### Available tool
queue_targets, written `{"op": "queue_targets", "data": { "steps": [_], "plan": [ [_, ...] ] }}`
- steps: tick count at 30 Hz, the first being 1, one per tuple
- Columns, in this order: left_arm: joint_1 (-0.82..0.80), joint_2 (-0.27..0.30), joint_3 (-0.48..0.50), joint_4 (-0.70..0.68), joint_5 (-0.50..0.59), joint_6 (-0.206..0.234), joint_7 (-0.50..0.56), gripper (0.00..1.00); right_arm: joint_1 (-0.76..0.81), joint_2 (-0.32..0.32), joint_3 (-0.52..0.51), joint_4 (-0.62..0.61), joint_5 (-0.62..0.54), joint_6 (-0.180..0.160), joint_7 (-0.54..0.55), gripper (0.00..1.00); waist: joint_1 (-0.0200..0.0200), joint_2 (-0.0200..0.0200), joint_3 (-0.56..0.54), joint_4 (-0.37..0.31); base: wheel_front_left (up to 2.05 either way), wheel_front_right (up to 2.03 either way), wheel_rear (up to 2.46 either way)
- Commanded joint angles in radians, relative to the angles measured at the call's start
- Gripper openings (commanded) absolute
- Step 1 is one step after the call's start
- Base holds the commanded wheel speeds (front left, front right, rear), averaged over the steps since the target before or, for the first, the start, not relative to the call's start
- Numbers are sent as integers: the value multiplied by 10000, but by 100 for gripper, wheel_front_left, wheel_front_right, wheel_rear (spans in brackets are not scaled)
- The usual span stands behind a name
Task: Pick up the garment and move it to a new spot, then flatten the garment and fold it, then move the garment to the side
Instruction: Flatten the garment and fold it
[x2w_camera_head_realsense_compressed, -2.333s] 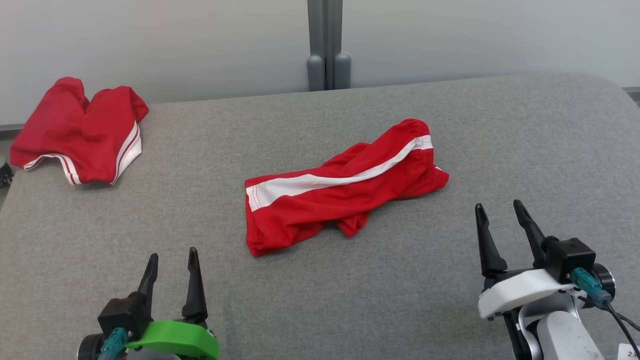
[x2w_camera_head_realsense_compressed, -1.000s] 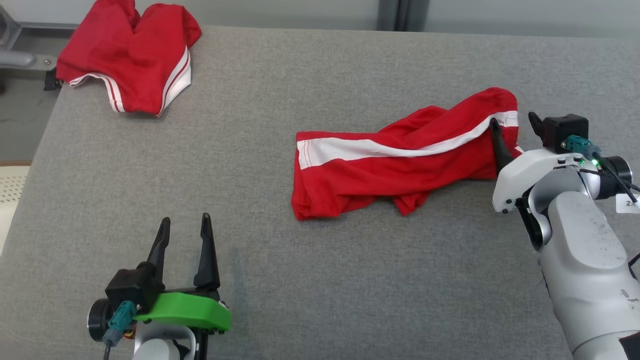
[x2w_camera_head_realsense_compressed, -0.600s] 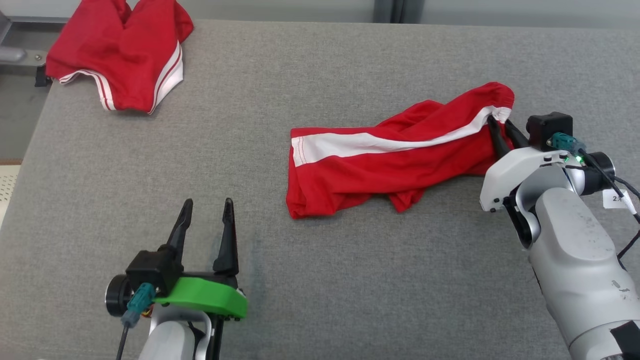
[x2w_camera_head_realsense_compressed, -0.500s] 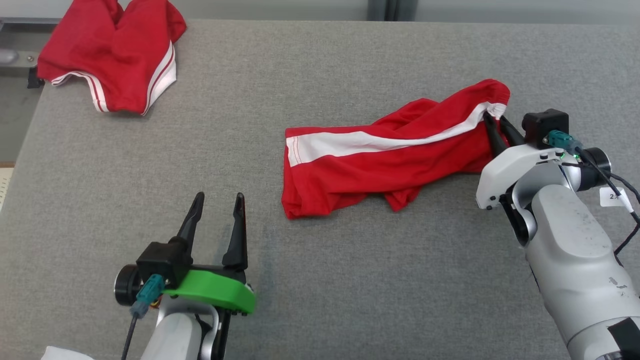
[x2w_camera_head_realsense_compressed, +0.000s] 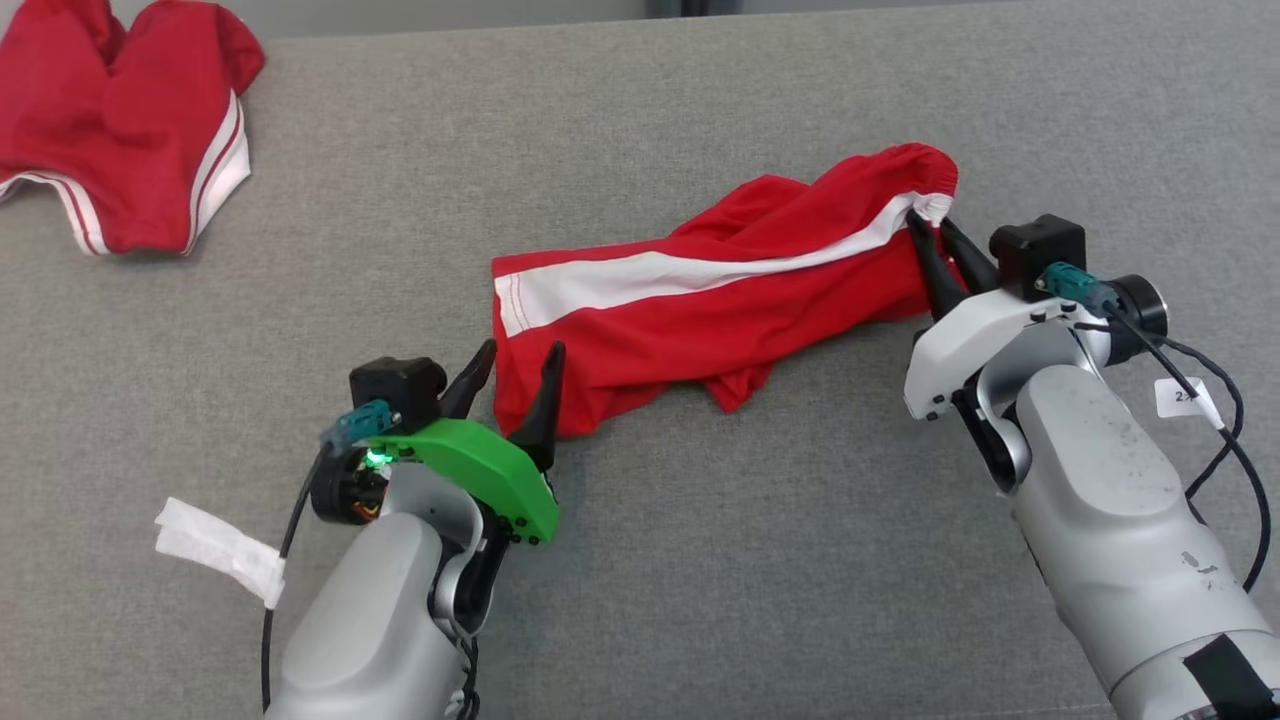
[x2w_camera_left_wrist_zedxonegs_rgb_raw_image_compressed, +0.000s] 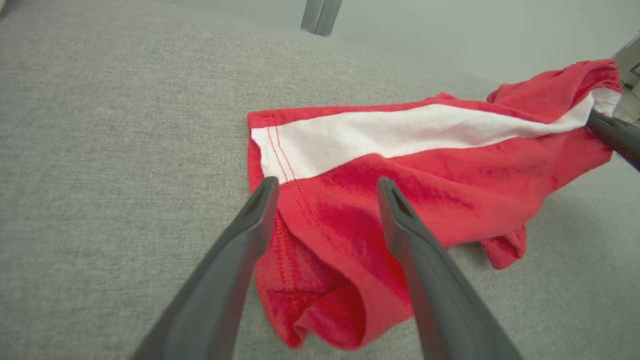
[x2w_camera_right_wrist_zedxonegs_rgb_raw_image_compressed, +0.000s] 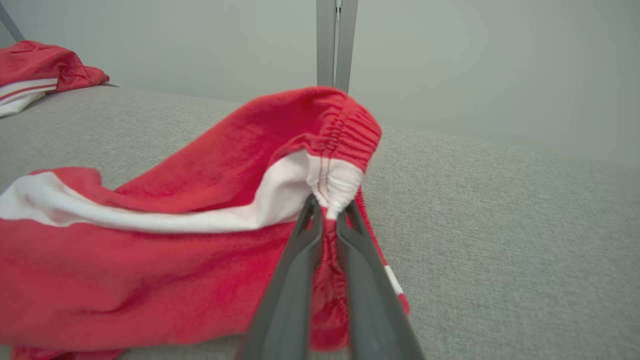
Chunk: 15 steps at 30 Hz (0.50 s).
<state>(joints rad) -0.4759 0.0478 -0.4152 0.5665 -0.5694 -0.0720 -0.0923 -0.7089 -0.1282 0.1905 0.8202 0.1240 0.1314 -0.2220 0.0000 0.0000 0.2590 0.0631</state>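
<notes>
Red garment (x2w_camera_head_realsense_compressed: 720, 310) waistband in right gripper (x2w_camera_head_realsense_compressed: 928, 222), jaws clamped; left gripper (x2w_camera_head_realsense_compressed: 522, 347) astride hem, jaws apart.

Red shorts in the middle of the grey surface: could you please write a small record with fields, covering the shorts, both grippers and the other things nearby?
garment: red shorts with a white side stripe, crumpled
support: grey surface
right gripper: shut on the waistband end of the shorts
left gripper: open, one finger on each side of the hem corner, not closed on it
other item: second red garment, far left corner, apart from the shorts
fold: not yet begun
</notes>
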Motion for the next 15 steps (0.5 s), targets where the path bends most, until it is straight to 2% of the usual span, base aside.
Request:
{"op": "queue_targets", "data": {
  "steps": [1, 11, 15],
  "plan": [
    [-280, 52, 4, 299, -284, 64, 167, 100, -18, 54, 80, -49, 81, -14, -64, 0, 0, 0, 229, -315, 0, 0, 0],
    [-1310, 48, 73, 1941, -1475, 293, 645, 100, -207, 220, 355, -112, 258, -14, -226, 0, 0, 0, 620, -719, 0, 0, 0],
    [-1647, 48, 94, 2248, -1678, 192, 557, 100, -302, 254, 367, -129, 273, -14, -259, 0, 0, 0, 745, -791, 0, 0, 0]
  ]
}}
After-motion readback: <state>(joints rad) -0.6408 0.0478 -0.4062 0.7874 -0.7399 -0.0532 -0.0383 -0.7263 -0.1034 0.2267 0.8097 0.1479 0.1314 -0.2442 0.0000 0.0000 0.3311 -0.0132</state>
